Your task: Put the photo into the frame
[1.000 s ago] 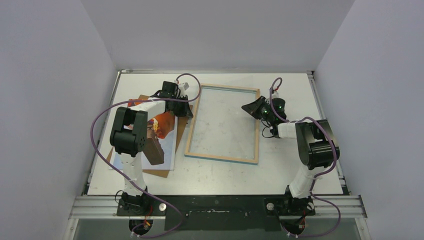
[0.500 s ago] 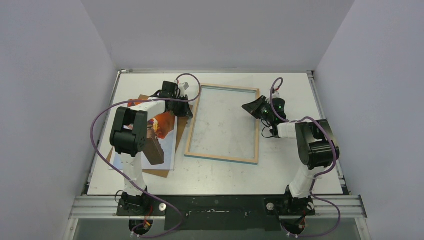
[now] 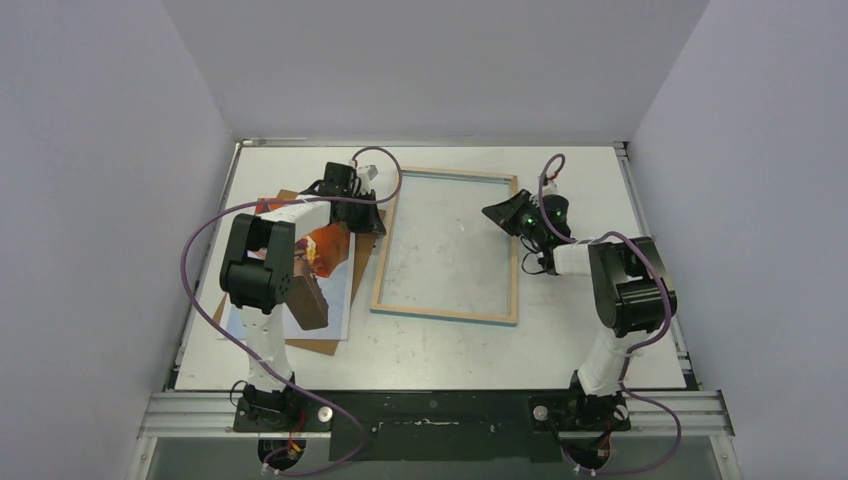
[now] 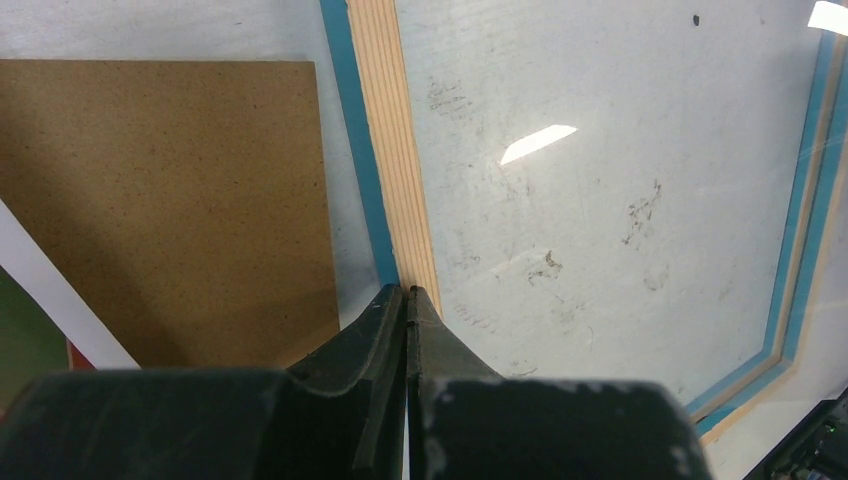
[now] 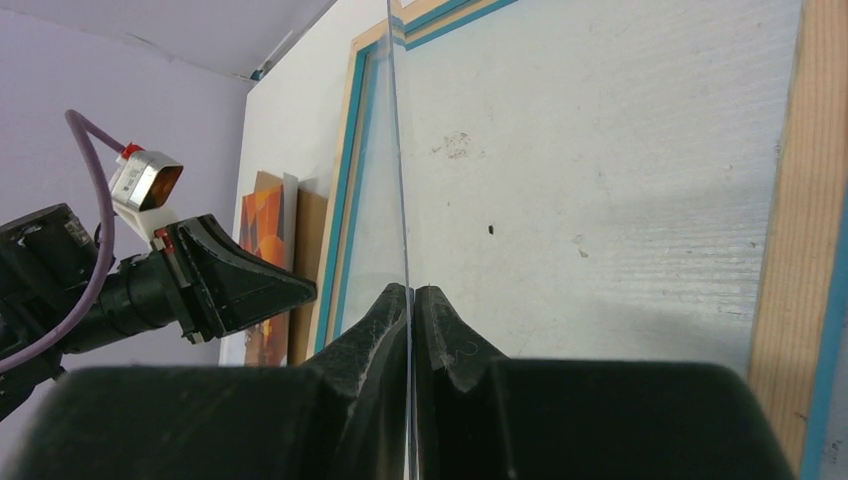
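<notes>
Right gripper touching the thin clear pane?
Touching. Right wrist view: the right gripper is shut on the thin clear pane, whose raised edge runs straight down between the closed jaws.

Soft, even light falls from overhead on the white table [image 3: 430,350]; shadows under the left arm [image 3: 258,265] are faint; a bright glare streak sits on the pane [image 4: 538,143]; the left gripper [image 4: 408,292] looks dark and underlit up close; the top view is sharp.
</notes>
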### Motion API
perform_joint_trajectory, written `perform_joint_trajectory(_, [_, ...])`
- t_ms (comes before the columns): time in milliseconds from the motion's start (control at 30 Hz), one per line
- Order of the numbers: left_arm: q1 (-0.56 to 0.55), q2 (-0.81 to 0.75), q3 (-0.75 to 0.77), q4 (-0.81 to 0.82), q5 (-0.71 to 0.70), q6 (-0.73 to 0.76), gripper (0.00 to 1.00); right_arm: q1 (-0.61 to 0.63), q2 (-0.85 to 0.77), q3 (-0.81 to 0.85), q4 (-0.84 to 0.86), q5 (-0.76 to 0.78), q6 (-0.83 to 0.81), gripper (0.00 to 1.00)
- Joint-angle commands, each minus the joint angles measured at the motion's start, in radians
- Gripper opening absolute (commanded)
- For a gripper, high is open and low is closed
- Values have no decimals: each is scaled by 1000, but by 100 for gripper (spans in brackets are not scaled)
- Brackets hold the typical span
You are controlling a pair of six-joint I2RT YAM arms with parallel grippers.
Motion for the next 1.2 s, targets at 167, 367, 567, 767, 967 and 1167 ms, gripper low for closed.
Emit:
perform_joint_trajectory(167, [-43, 39, 2, -58, 78, 3, 0, 46, 46, 33, 93, 47, 11, 5])
perform_joint_trajectory(367, [-45, 40, 6, -56, 80, 1, 0, 50, 60, 77, -28, 81, -49, 5])
perform_joint_trajectory(567, [-43, 34, -3, -54, 80, 2, 0, 94, 41, 172, -241, 172, -180, 13])
perform_joint_trajectory(767, [-40, 27, -12, -50, 87, 0, 0, 161, 29, 273, -472, 315, -303, 54])
perform_joint_trajectory(967, [-34, 26, -18, -44, 92, -1, 0, 225, 39, 365, -622, 439, -375, 87])
perform_joint_trajectory(1167, [-31, 24, -28, -35, 96, -5, 0, 265, 53, 449, -765, 566, -431, 93])
